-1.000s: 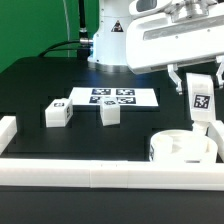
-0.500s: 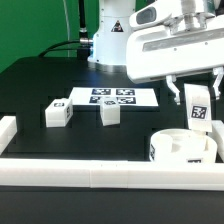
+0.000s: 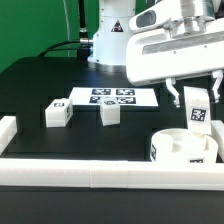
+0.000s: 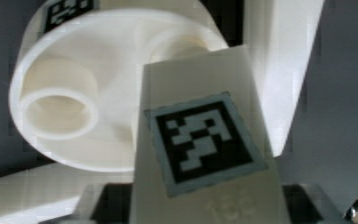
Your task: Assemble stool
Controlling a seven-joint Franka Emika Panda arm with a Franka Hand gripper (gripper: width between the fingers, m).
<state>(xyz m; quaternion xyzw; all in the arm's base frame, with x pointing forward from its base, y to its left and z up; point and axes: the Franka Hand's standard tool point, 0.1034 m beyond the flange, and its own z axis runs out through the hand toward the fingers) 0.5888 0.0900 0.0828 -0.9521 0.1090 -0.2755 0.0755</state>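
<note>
My gripper (image 3: 197,92) is shut on a white blocky stool leg (image 3: 198,112) with a black-and-white tag, holding it upright just above the round ring-like seat (image 3: 177,148) at the exterior view's right front. In the wrist view the leg (image 4: 202,125) fills the middle, with the seat (image 4: 87,90) and one of its round sockets beyond it. Two more legs (image 3: 57,113) (image 3: 110,113) lie on the black table toward the exterior view's left.
The marker board (image 3: 112,97) lies flat behind the two loose legs. White border rails (image 3: 90,172) run along the front edge and at the left (image 3: 8,130). The robot's base (image 3: 108,40) stands at the back.
My gripper has moved down and slightly toward the exterior view's left with the leg, bringing it closer over the seat.
</note>
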